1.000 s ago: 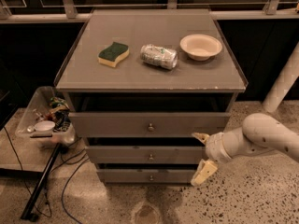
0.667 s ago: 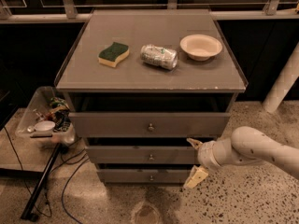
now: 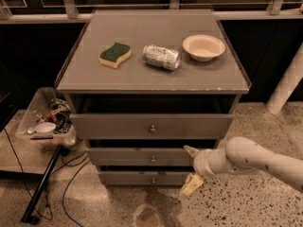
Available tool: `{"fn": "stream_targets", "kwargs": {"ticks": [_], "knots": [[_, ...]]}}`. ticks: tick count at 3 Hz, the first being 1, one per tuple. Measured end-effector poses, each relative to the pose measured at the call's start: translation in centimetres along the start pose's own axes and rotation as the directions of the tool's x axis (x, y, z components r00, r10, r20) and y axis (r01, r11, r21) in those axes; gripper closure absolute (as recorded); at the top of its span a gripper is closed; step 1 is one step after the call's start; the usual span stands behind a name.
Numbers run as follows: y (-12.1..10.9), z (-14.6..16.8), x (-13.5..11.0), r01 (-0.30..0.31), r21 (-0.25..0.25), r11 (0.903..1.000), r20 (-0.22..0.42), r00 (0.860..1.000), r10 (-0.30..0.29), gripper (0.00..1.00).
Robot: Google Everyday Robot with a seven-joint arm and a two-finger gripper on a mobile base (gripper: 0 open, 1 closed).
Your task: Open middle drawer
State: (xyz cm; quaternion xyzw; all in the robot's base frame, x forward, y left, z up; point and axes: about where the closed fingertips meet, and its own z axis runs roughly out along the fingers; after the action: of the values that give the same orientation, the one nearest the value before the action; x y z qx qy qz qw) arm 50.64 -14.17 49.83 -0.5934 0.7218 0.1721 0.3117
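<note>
While splayed, fingers (image 3: 191, 151) beside middle drawer (image 3: 128, 156)

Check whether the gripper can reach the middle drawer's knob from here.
Probably yes: the open gripper hovers in front of the middle drawer, right of its knob in view, nothing between them.

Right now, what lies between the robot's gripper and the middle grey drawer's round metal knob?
Camera view: only bare middle drawer front lies between the knob and the open gripper to its right.
</note>
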Motion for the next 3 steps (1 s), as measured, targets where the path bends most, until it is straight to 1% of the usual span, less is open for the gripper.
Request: {"fn": "stream_targets", "kwargs": {"ticks": [1,2,3], "knots": [[-0.4,1.9,1.5,0.019,0.069,0.9974,0.04,0.999,-0.022,0.0],[-2.9,3.1,3.7,0.02,0.182,0.9831,0.124,0.991,-0.043,0.0],[-2.9,3.1,3.7,0.02,0.182,0.9831,0.124,0.991,-0.043,0.0]]}}
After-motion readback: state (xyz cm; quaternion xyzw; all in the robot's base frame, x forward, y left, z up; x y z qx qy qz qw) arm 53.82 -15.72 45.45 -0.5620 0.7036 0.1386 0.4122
